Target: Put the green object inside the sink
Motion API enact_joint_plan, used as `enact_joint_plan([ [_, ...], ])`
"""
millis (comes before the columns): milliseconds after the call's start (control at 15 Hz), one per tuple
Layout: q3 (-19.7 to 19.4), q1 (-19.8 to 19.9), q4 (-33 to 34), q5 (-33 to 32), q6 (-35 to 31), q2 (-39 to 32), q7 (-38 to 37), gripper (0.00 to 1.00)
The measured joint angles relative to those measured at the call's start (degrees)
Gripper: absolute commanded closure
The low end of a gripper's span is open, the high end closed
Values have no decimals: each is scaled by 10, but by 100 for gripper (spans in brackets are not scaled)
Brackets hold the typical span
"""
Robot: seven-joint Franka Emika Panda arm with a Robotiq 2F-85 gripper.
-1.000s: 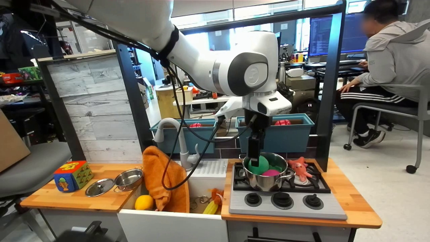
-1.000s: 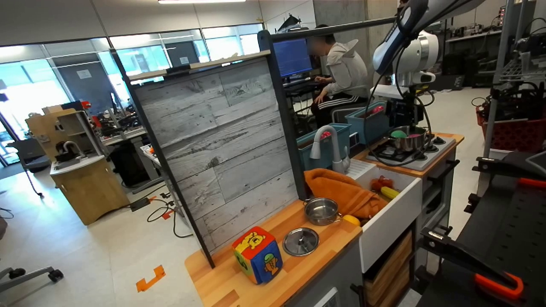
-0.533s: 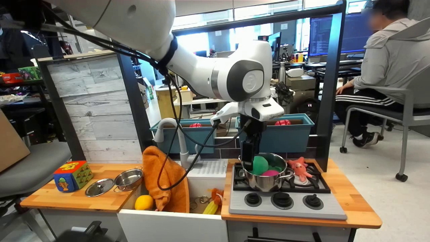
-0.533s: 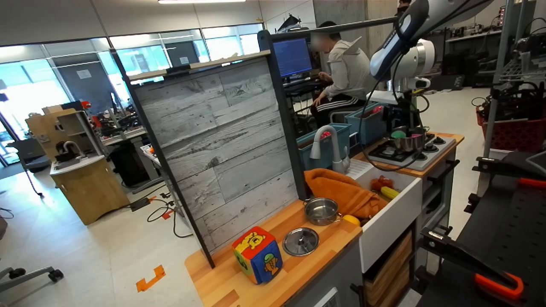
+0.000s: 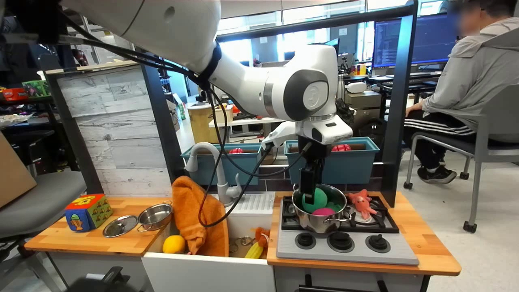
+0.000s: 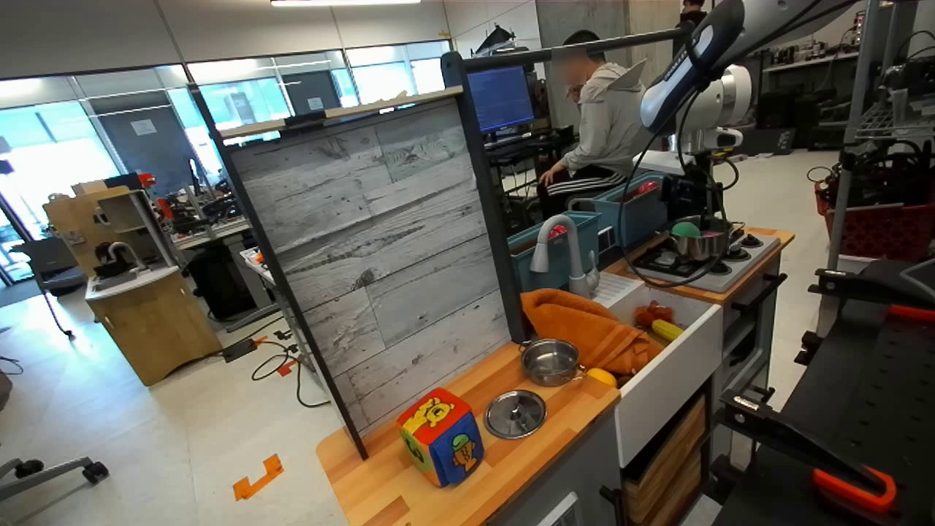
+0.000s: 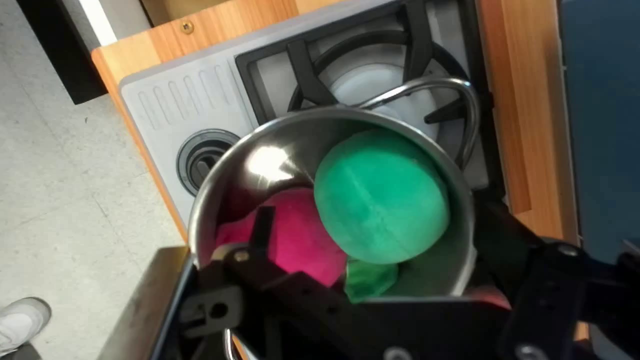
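Observation:
A round green object (image 5: 320, 198) lies in the steel pot (image 5: 320, 223) on the stove, against a pink object (image 5: 323, 211). A smaller darker green piece (image 7: 370, 277) lies below it in the wrist view. The round green object (image 7: 382, 197) is large and fully visible there. My gripper (image 5: 309, 198) points down at the pot, one finger in front of the green object. In the wrist view my gripper (image 7: 375, 215) is open, one finger over the pink object, the other by the pot rim. The white sink (image 5: 209, 269) is left of the stove.
An orange towel (image 5: 198, 215), a yellow ball (image 5: 174, 244) and a yellow toy (image 5: 254, 250) are in the sink. A grey faucet (image 5: 221, 174) stands behind. A pink starfish toy (image 5: 363, 205) lies right of the pot. Cables (image 5: 221, 162) hang from the arm.
My gripper dipped left and down at the pot, then shifted back right and slightly up. The pot and its contents have shifted slightly. The seated person has moved.

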State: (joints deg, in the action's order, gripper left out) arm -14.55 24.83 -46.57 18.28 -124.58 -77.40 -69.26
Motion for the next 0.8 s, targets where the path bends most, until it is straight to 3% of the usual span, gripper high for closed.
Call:
enact_joint_plan([
  [467, 3, 5, 16, -1, 3, 0, 1, 0],
  [800, 23, 10, 26, -4, 105, 0, 2, 0],
])
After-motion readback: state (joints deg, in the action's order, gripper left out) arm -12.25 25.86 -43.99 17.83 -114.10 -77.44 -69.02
